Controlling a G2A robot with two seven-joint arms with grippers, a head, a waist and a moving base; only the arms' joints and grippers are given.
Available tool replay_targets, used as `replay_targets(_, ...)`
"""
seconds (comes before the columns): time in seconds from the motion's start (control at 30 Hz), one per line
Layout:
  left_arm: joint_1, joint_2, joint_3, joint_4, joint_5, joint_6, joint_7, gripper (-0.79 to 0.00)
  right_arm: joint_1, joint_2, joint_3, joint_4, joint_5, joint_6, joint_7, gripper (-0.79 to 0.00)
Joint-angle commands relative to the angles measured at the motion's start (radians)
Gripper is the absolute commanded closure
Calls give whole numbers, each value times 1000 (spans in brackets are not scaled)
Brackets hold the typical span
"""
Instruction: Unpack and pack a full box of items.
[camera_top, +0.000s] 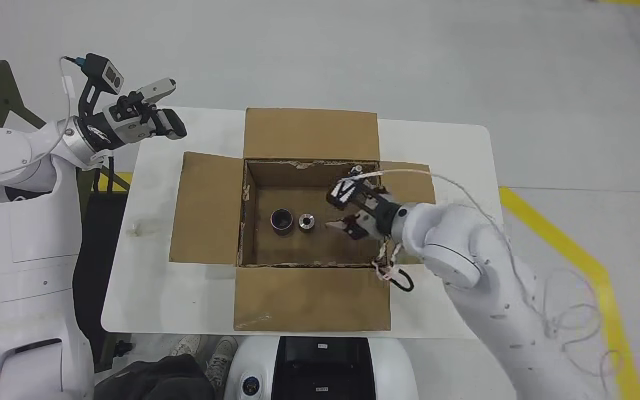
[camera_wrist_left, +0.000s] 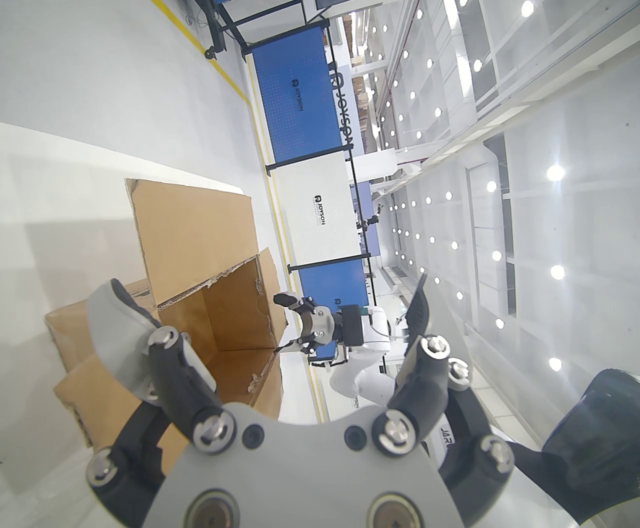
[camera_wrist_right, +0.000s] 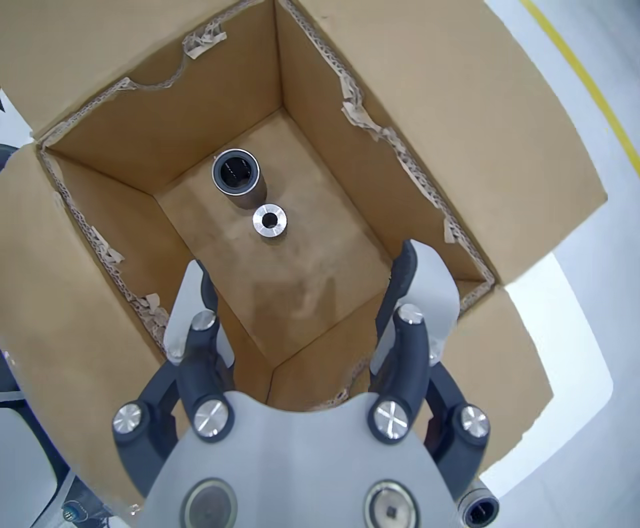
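An open cardboard box (camera_top: 214, 205) stands in the middle of the white table with its four flaps spread outward. On its floor stand a dark cylinder (camera_top: 283, 218) (camera_wrist_right: 236, 172) and, right beside it, a smaller silver cylinder with a hole (camera_top: 307, 222) (camera_wrist_right: 270, 220). My right gripper (camera_top: 343, 210) (camera_wrist_right: 305, 270) hangs open above the right part of the box's interior, apart from both cylinders, with nothing between its fingers. My left gripper (camera_top: 172, 108) (camera_wrist_left: 265, 310) is open and empty, raised beyond the table's far left corner, away from the box (camera_wrist_left: 200, 240).
The table (camera_top: 440, 150) has bare surface to the left and right of the box. A small white bit (camera_top: 135, 228) lies near the table's left edge. The box walls (camera_wrist_right: 350, 165) are tall around the cylinders. A yellow line (camera_top: 560, 235) runs on the floor at the right.
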Motion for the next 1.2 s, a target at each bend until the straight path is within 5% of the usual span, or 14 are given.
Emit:
replay_targets(0.0, 0, 0, 0, 0, 0, 0, 0, -785, -39, 8, 41, -26, -3, 0, -10, -683)
replay_targets(0.17, 0, 0, 0, 0, 0, 0, 0, -785, -134, 26, 134, -92, -11, 6, -36, -773)
replay_targets(0.5, 0, 0, 0, 0, 0, 0, 0, -785, -276, 51, 289, -159, 1, 10, -94, -785)
replay_targets(1.17, 0, 0, 0, 0, 0, 0, 0, -785, -328, 66, 359, -129, 37, 73, -134, -785)
